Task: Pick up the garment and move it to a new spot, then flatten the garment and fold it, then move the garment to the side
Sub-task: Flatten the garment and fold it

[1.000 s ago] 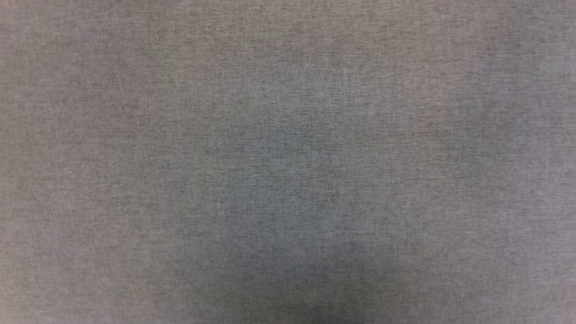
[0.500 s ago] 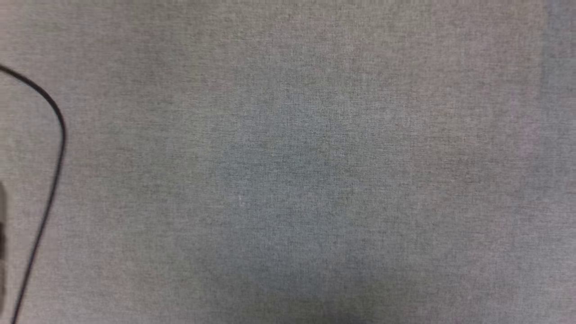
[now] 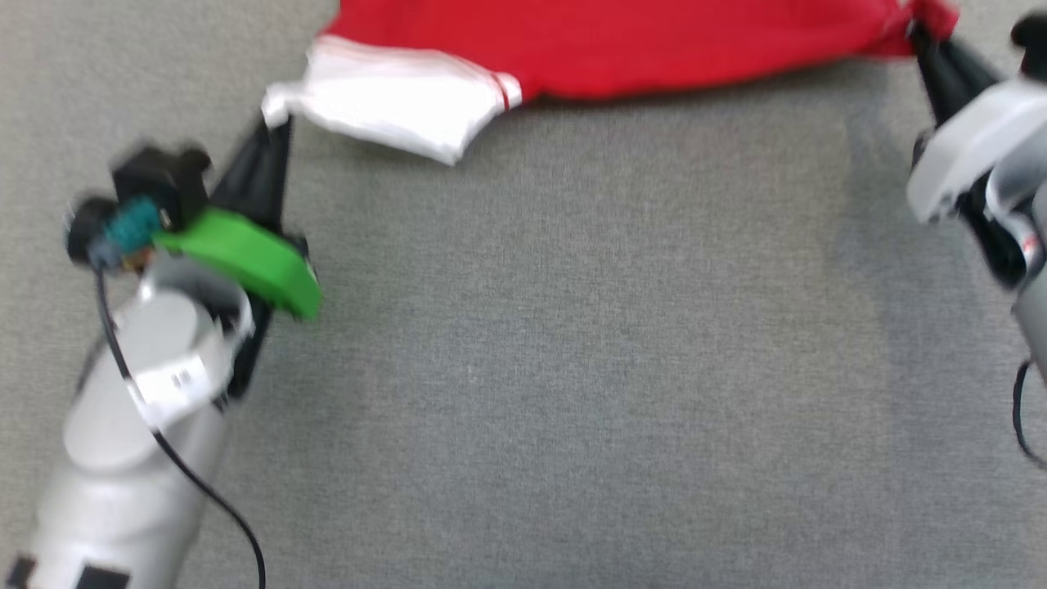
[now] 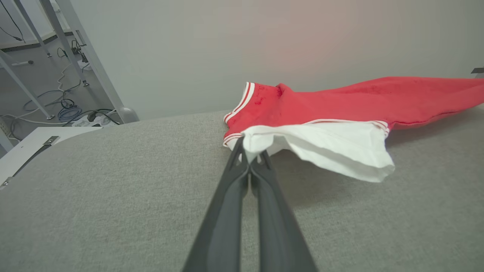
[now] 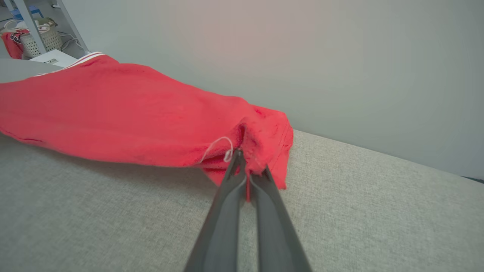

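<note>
Left end effector (image 3: 274, 124) and right end effector (image 3: 918, 34), both clamped on the red, white-sleeved jersey garment (image 3: 654, 41), newly appear across the frame's top over the grey fabric surface (image 3: 572, 343): relocation seems under way.

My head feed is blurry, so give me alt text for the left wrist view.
The left gripper, shut, pinches the white sleeve of the red garment, which stretches off to the right over the grey fabric surface.

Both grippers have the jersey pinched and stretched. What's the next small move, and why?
Probably lower both arms together, keeping tension, to lay it flat. The left gripper is shut on the white sleeve and the right gripper on a red corner. The jersey stretches between them, the sleeve hanging above the grey surface.
</note>
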Robot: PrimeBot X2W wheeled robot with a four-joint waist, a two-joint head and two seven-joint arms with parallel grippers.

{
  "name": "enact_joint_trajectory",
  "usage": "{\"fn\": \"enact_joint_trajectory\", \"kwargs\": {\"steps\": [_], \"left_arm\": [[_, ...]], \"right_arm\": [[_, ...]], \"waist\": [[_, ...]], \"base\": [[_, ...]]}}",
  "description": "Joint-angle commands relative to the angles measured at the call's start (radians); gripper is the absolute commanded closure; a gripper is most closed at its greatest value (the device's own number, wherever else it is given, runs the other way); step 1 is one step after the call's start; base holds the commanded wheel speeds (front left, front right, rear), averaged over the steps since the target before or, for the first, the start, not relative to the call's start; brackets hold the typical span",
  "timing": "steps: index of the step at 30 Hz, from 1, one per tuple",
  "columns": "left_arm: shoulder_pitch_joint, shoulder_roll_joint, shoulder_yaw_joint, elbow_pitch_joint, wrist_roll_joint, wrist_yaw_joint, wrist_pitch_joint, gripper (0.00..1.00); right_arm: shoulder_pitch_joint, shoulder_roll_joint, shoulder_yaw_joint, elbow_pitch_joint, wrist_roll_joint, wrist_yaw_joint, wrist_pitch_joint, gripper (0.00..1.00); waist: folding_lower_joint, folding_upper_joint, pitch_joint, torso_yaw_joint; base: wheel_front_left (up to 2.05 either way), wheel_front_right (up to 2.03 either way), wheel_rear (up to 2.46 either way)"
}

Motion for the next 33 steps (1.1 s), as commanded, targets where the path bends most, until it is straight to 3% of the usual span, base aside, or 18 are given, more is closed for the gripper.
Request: {"fn": "enact_joint_trajectory", "kwargs": {"steps": [1, 11, 25, 33], "left_arm": [[0.053, 0.004, -0.004, -0.014, -0.015, 0.011, 0.008, 1.0], [0.426, 0.052, -0.061, -0.13, -0.058, 0.047, 0.091, 1.0], [0.744, 0.158, -0.088, -0.347, -0.142, 0.102, 0.275, 1.0], [0.871, 0.242, -0.102, -0.487, -0.211, 0.083, 0.383, 1.0]], "right_arm": [[0.045, -0.012, 0.011, -0.01, 0.029, -0.008, 0.016, 1.0], [0.366, -0.096, 0.089, -0.118, 0.223, -0.008, 0.162, 1.0], [0.657, -0.15, 0.098, -0.279, 0.388, -0.008, 0.237, 1.0], [0.815, -0.184, 0.051, -0.357, 0.447, -0.008, 0.291, 1.0]], "waist": [[0.0001, 0.0, -0.107, 0.008], [0.0001, 0.0, -0.269, 0.009], [0.0001, 0.0, -0.411, 0.01], [0.0001, 0.0, -0.453, 0.027]], "base": [[0.0, 0.0, 0.0], [0.0, 0.0, 0.0], [0.0, 0.0, 0.0], [0.0, 0.0, 0.0]]}}
